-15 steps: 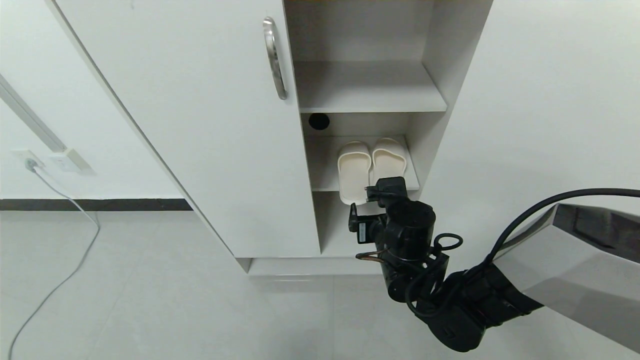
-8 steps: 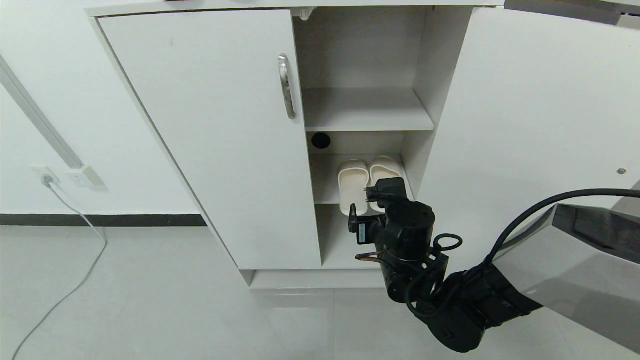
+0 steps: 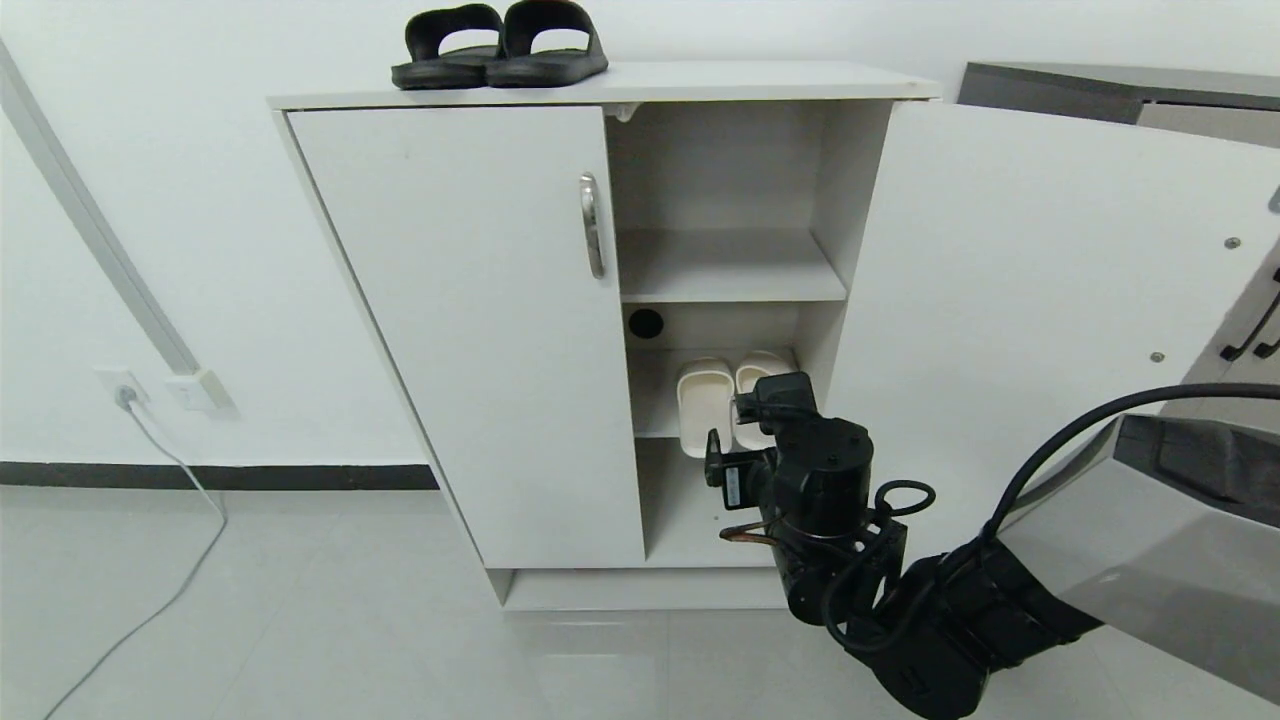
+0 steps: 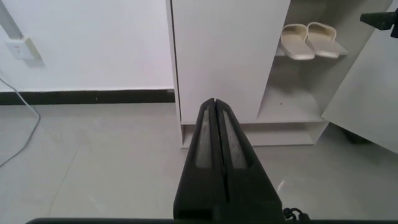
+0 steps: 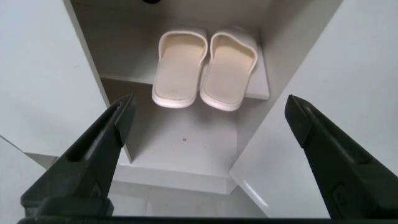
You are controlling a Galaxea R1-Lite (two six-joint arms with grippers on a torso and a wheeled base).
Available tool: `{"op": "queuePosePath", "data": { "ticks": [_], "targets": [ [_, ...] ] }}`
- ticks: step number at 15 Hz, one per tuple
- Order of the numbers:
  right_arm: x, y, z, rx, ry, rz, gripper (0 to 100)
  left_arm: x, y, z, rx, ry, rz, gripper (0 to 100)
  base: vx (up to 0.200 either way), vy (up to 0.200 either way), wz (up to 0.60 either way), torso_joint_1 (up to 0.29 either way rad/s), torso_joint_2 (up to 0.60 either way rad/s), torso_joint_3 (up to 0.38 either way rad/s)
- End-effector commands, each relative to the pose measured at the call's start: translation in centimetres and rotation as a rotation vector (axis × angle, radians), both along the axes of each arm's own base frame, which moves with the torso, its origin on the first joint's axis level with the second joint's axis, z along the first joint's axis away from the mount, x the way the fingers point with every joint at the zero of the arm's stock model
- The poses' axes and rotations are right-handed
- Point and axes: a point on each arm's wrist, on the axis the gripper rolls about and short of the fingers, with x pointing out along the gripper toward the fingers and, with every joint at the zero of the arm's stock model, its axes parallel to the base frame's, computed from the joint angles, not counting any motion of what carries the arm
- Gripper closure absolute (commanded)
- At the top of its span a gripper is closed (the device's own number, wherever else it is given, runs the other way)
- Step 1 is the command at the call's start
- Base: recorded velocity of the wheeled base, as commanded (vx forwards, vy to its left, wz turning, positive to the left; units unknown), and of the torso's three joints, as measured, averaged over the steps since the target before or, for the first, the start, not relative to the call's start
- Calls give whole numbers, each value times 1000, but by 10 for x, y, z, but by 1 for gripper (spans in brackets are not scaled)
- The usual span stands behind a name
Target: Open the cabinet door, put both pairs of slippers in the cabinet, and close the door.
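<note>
A white cabinet (image 3: pixel 640 85) stands against the wall. Its right door (image 3: pixel 1030 300) is swung open and its left door (image 3: pixel 480 330) is closed. A cream pair of slippers (image 3: pixel 722 398) (image 5: pixel 205 68) (image 4: pixel 311 40) lies on the middle shelf. A black pair of slippers (image 3: pixel 500 45) sits on top of the cabinet. My right gripper (image 5: pixel 209 102) is open and empty in front of the open compartment, just short of the cream pair. My left gripper (image 4: pixel 214 102) is shut, low over the floor, facing the closed door.
The upper shelf (image 3: pixel 730 270) and the bottom compartment (image 3: pixel 690 520) hold nothing. A wall socket with a cable (image 3: pixel 125 395) is at the left. Grey furniture (image 3: pixel 1100 85) stands behind the open door. Tiled floor (image 3: pixel 300 620) lies open in front.
The head camera has shifted, so the whole cabinet and the black slippers on top have come into view. The slippers and doors stay put; my right arm keeps its pose.
</note>
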Motion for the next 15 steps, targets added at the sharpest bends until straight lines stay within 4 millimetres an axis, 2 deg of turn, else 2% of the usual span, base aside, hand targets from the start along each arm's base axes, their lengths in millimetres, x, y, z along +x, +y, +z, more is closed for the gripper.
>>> {"op": "queuePosePath", "data": {
  "ticks": [1, 5, 15],
  "targets": [
    [-1, -1, 0, -4, 3, 3, 0, 0, 0, 0, 0, 1, 0, 100, 0, 0, 0, 7, -2, 203],
    [-2, -1, -4, -13, 12, 4, 0, 0, 0, 0, 0, 1, 0, 100, 0, 0, 0, 3, -2, 112],
    [0, -3, -6, -17, 16, 1, 0, 0, 0, 0, -1, 1, 0, 100, 0, 200, 0, 3, 1, 11]
  ]
}}
